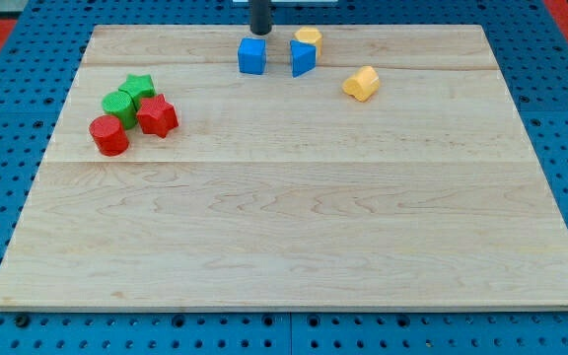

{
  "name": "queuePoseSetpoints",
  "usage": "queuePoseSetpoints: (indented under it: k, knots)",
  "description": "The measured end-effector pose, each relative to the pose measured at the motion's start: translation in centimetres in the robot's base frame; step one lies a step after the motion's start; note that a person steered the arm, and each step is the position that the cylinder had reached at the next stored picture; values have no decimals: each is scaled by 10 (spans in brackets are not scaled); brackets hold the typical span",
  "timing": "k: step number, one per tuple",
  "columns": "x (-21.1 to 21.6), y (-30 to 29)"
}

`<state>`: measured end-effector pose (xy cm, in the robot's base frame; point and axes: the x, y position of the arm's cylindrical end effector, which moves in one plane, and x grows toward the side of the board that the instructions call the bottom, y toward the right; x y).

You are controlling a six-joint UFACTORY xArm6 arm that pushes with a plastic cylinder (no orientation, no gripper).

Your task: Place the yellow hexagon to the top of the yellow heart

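The yellow hexagon (309, 39) lies near the board's top edge, touching the top right of a blue wedge-shaped block (303, 57). The yellow heart (361, 84) lies lower and to the right of it, apart from the others. My tip (261, 31) is at the view's top, just above a blue cube (252, 55) and to the left of the yellow hexagon, with a small gap between them.
A cluster at the view's left holds a green star (140, 88), a green cylinder (118, 104), a red star (157, 116) and a red cylinder (109, 135). The wooden board (294, 227) rests on a blue pegboard surface.
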<state>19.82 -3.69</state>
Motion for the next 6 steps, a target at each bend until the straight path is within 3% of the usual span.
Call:
queuePoseSetpoints:
  k: [3, 4, 6]
  knots:
    - [21, 176]
    - [-6, 151]
    - [2, 48]
